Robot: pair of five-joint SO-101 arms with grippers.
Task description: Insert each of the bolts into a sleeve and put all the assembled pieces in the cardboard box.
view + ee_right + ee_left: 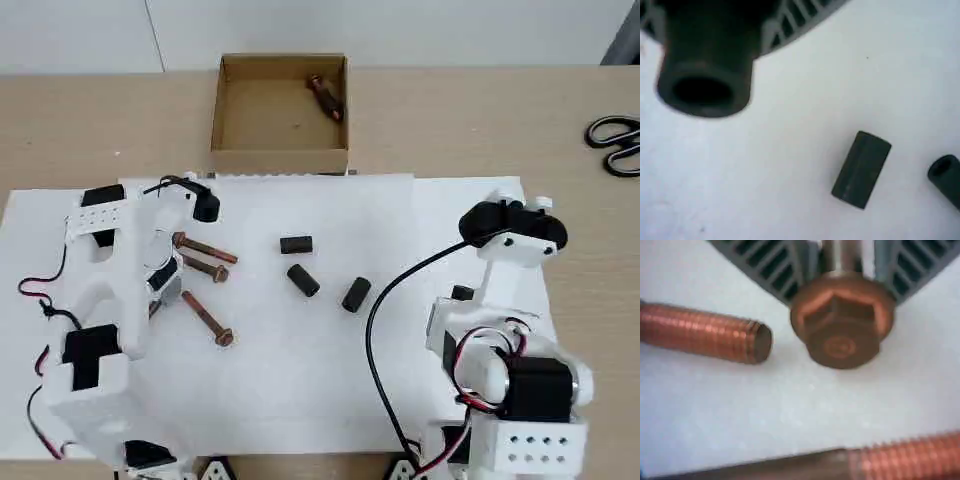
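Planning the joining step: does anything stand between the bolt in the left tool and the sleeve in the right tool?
Nothing visible blocks it. Three loose sleeves lie flat on the white sheet in between, probably low enough to pass over. The held sleeve shows an open bore.

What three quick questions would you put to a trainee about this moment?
1. How many black sleeves lie loose on the white paper in the high view?
2. True or false: one assembled piece already lies in the cardboard box.
3. What is the left gripper holding? A) a sleeve B) a bolt C) nothing

Key: 1) three; 2) true; 3) B
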